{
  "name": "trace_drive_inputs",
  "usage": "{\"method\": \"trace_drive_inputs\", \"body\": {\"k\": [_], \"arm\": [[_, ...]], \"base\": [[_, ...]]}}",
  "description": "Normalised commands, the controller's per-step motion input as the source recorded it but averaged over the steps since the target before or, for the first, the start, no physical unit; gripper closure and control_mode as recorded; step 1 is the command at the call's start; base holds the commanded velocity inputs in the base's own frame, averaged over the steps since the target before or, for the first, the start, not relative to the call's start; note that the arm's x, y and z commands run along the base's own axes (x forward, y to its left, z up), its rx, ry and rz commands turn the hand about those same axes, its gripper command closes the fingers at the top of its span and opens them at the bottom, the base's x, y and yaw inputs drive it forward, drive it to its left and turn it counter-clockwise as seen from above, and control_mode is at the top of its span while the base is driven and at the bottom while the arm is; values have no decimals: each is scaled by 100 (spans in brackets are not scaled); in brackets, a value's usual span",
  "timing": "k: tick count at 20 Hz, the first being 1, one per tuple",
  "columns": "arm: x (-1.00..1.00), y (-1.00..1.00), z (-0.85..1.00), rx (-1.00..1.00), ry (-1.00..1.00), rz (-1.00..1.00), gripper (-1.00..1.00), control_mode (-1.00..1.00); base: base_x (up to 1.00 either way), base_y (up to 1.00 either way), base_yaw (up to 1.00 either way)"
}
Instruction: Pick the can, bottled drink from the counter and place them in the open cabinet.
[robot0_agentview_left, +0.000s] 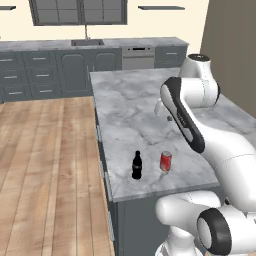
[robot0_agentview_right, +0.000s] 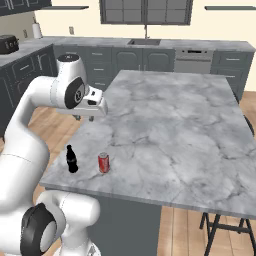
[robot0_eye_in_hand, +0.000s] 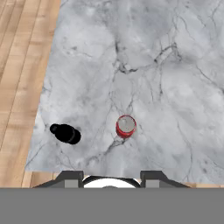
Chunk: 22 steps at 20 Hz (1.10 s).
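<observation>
Standing upright near counter (robot0_agentview_left: 135, 105) edge: can (robot0_agentview_left: 165, 161), bottled drink (robot0_agentview_left: 136, 165).

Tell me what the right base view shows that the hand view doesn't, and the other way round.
Right base view alone: the white arm, the back wall with sink and dishwasher, and a stool beside the island.

Hand view alone: the can's silver top from above, and the pincer fingertips low in frame.

Both: the can and the bottled drink standing apart near the edge of the counter, with the wood floor beyond.
</observation>
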Motion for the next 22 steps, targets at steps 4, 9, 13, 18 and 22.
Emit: {"method": "trace_drive_inputs", "body": {"k": [4,9,13,18,22], "arm": [[-6,0,0,0,0,0,-100,-100],[-78,4,0,0,-13,-2,-100,-100],[-100,41,-3,0,-48,-4,-100,-100],[-73,37,-61,0,-22,0,-100,-100],[-7,-12,-72,0,18,0,-100,-100]], "base": [[0,0,0],[0,0,0],[0,0,0],[0,0,0],[0,0,0]]}}
